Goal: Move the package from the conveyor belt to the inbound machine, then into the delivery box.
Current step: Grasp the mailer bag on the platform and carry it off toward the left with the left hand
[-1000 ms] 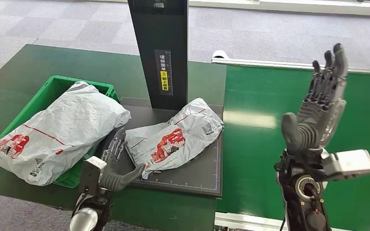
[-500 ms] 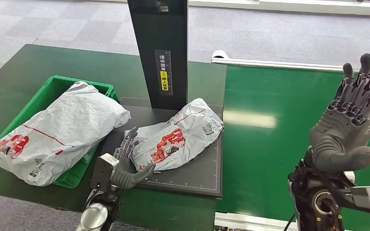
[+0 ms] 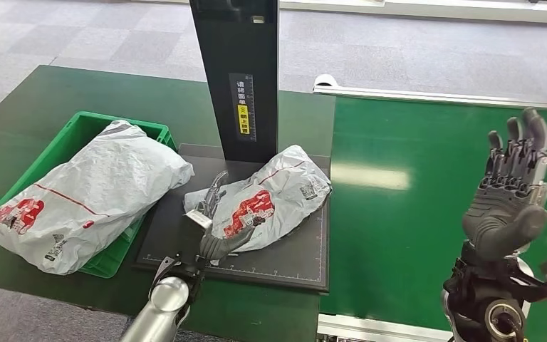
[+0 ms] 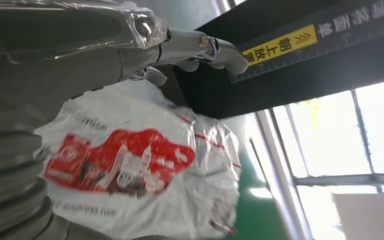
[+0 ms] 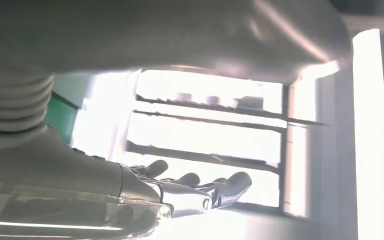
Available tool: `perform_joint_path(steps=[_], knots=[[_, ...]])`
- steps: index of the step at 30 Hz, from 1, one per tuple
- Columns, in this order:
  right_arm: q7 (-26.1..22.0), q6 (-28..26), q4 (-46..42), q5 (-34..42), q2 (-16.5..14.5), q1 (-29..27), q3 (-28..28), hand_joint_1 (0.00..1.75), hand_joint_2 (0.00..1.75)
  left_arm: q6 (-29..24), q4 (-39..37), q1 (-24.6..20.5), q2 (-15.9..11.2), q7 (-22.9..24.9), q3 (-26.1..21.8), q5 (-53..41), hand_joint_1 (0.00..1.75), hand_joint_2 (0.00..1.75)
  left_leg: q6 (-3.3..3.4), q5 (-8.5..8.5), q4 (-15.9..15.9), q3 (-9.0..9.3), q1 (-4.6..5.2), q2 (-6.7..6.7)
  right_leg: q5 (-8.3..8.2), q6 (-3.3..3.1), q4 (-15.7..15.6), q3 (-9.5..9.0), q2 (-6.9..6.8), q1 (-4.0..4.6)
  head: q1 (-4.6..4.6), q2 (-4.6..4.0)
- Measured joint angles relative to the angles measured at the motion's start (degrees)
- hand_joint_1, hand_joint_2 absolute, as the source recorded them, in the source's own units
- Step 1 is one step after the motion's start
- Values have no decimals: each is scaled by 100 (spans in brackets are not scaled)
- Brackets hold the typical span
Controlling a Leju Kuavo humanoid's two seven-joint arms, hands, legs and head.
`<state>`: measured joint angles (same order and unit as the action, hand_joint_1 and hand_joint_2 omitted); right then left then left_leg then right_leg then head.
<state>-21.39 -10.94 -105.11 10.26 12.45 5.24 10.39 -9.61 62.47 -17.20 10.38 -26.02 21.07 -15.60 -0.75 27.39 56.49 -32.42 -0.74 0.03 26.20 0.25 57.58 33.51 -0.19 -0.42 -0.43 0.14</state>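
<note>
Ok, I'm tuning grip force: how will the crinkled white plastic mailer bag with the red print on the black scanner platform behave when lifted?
The crinkled white plastic mailer bag looks soft and wrinkled, so it will probably sag around the left hand. Its glossy film may slip. It bulges unevenly, so the contents could shift; weight cannot be judged.

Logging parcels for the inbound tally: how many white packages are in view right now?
2. One package lies in the green crate; the other package lies on the black scanner platform, the left hand at its edge. More may hide underneath.
</note>
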Motion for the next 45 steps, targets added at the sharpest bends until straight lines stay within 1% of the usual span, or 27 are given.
perform_joint_path(steps=[1, 3, 5, 7, 10, 12, 16, 27, 29, 33, 35, 37, 38, 39, 41, 42, 43, 45], knots=[[-7, 199, 199, 102, 3, -211, -110, 0, 175, -201, -170, -321, -13, 255, 147, -641, 0, 175, 4, -6, 1, -9, -2, -24, 1, 1, 0, -4, -26, 2, 4, -1], [-154, 603, 607, 37, -76, -681, -368, 0, 175, -496, -558, -1072, -33, 898, 497, -2141, 0, 175, 13, -19, -1, -31, -2, -71, 1, 2, 2, -10, -77, 1, 9, -1], [-165, 822, 860, -226, -256, -933, -580, 0, 175, -657, -900, -1618, -23, 1505, 778, -3332, 0, 175, 13, -21, -4, -36, 2, -59, -3, -1, 5, -5, -64, -3, 8, 0], [17, 868, 1051, -415, -419, -969, -737, 0, 175, -747, -1232, -1940, 24, 1956, 975, -4026, 0, 175, 10, -19, -4, -27, 3, -18, -7, -1, 6, 2, -26, -3, 8, 0], [186, 815, 1342, -615, -591, -935, -933, 0, 175, -743, -1677, -2225, 126, 2381, 1135, -4658, 0, 175, 10, -18, -3, -26, 3, -7, -8, 1, 6, 8, -15, -3, 10, 0], [206, 812, 1487, -696, -694, -915, -1039, 0, 175, -721, -1928, -2306, 169, 2552, 1188, -4908, 0, 175, 9, -18, -3, -26, 3, -7, -8, 1, 6, 10, -15, -3, 10, -1], [213, 838, 1662, -739, -825, -913, -1171, 0, 175, -722, -2235, -2362, 210, 2608, 1241, -5029, 0, 175, 9, -18, -3, -30, 3, -7, -8, 1, 6, 14, -15, -3, 9, 0], [213, 849, 1848, -763, -945, -912, -1275, 0, 175, -704, -2506, -2445, 240, 2659, 1277, -5096, 0, 175, 9, -18, -3, -30, 3, -6, -8, 1, 6, 13, -15, -3, 9, -1], [214, 863, 1861, -835, -962, -907, -1287, 0, 175, -622, -2536, -2454, 243, 2847, 1291, -5310, 0, 175, 9, -18, -3, -31, 3, -6, -8, 1, 6, 13, -15, -3, 9, -1], [228, 900, 1953, -1060, -1020, -777, -1294, 0, 175, -259, -2711, -2454, 243, 3518, 1319, -6019, 0, 175, 9, -18, -3, -32, 3, -4, -8, 1, 6, 14, -11, -3, 9, 0], [228, 924, 2066, -1105, -1037, -632, -1293, 0, 175, 0, -2835, -2457, 242, 3693, 1306, -6203, 0, 175, 9, -18, -3, -31, 3, -3, -8, 1, 6, 13, -11, -3, 9, -1], [224, 947, 2231, -1126, -1047, -449, -1292, 0, 175, 309, -2962, -2474, 243, 3720, 1251, -6273, 0, 175, 9, -18, -3, -28, 3, -4, -9, 1, 6, 10, -11, -3, 9, -1], [222, 954, 2321, -1135, -1051, -352, -1290, 0, 175, 458, -3016, -2496, 245, 3700, 1212, -6283, 5, 175, 9, -18, -3, -26, 3, -3, -9, 1, 6, 6, -11, -3, 10, 0], [219, 959, 2409, -1145, -1054, -260, -1288, 0, 175, 593, -3060, -2520, 247, 3666, 1169, -6279, 45, 175, 9, -18, -4, -22, 3, -4, -9, 1, 6, 2, -11, -3, 9, 0], [214, 960, 2563, -1167, -1060, -94, -1284, 0, 175, 791, -3106, -2548, 248, 3559, 1068, -6207, 130, 175, 9, -18, -4, -15, 3, -4, -8, 1, 6, -7, -11, -3, 10, 0], [212, 962, 2634, -1184, -1064, -22, -1281, 0, 175, 888, -3104, -2533, 244, 3461, 1009, -6147, 169, 175, 9, -18, -4, -12, 3, -4, -8, 1, 6, -11, -11, -3, 10, 0], [213, 964, 2697, -1208, -1069, 42, -1275, 0, 175, 992, -3069, -2498, 231, 3334, 954, -6078, 173, 175, 9, -18, -4, -8, 3, -4, -8, 1, 6, -15, -11, -3, 10, 1], [224, 967, 2804, -1269, -1084, 144, -1251, 0, 175, 1199, -2918, -2381, 178, 3076, 874, -5970, 175, 175, 9, -17, -5, -1, 3, -5, -7, 1, 6, -23, -12, -3, 9, 0]])
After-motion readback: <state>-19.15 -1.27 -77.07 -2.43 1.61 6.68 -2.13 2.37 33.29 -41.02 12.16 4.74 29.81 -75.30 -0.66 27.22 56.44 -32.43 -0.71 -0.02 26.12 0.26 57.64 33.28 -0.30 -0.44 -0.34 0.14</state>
